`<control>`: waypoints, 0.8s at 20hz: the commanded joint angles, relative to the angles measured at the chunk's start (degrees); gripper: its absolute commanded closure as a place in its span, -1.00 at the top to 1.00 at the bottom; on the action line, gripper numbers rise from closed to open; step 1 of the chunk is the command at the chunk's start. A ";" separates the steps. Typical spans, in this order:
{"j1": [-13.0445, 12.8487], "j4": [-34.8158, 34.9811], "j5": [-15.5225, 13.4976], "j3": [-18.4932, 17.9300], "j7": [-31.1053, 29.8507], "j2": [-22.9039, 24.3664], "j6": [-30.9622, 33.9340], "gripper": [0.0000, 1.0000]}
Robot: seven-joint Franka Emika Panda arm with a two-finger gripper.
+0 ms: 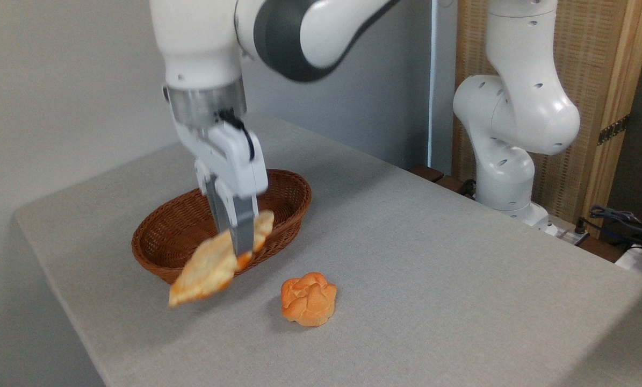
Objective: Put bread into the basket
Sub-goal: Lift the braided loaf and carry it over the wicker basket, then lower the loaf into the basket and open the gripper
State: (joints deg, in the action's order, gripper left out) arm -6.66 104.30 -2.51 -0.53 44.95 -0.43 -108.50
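Woven wicker basket (283, 200); matt table (433, 258) surface; glossy white plastic arm (514, 107)

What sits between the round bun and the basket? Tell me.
In the camera view, only bare table separates the round bun from the basket. The bread, shut in the gripper, hangs off to the left of that gap.

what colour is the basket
Reddish-brown woven wicker basket, clearest in the fixed camera view.
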 commanded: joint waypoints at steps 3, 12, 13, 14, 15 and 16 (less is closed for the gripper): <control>-0.37 0.90 -4.43 5.71 -4.58 2.98 6.28 -0.23; -0.46 0.82 -5.58 12.13 -13.57 2.89 9.09 1.00; -0.46 0.73 -5.58 12.14 -13.66 2.89 9.44 1.00; -0.46 0.55 -5.49 12.14 -13.92 2.89 9.45 1.00; -0.46 0.47 -5.49 12.14 -14.36 2.89 9.36 1.00; -0.46 0.38 -5.40 12.14 -14.54 2.89 9.36 1.00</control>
State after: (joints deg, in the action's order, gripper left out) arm -7.19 105.24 -7.14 11.69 32.04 2.07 -100.33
